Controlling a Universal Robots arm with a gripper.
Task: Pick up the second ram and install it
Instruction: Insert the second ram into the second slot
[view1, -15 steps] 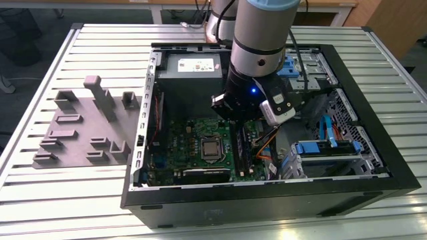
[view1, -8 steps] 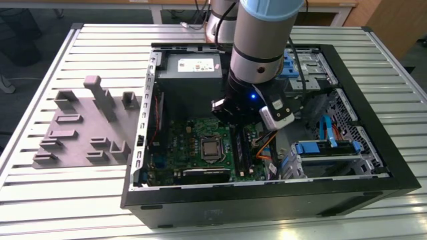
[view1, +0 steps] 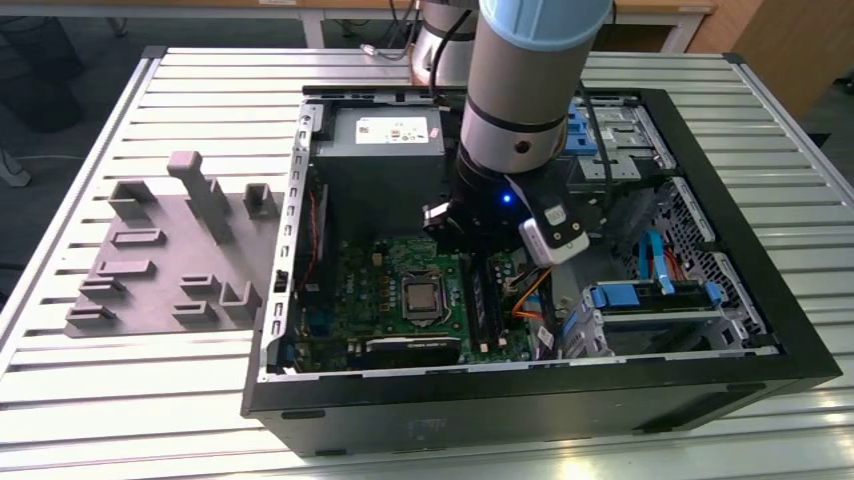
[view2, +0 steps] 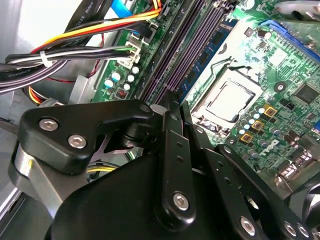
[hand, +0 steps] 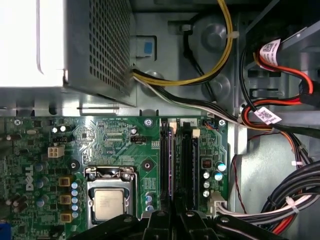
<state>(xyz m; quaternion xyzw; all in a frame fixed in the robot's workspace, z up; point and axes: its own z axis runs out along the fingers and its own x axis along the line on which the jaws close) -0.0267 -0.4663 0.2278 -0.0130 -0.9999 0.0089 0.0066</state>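
My gripper (view2: 173, 102) is down inside the open computer case (view1: 747, 300), over the memory slots beside the processor (hand: 107, 204). Its black fingers (view2: 167, 150) stand close together, shut on the second ram (view2: 212, 47). The ram is a thin blue board with black chips that runs along the slot on the processor's side, right up to the fingertips. In the first wrist view it shows edge-on as a narrow strip (hand: 171, 165) leading to the gripper (hand: 174, 216). In the exterior view the gripper (view1: 470, 248) hangs just above the green motherboard (view1: 360, 290).
A grey holder tray (view1: 160, 250) lies on the slatted table at the exterior view's left of the case. Bundled cables (hand: 280, 200) and a power supply (view1: 380, 130) crowd the slots. Blue drive brackets (view1: 641, 295) sit at the exterior view's right.
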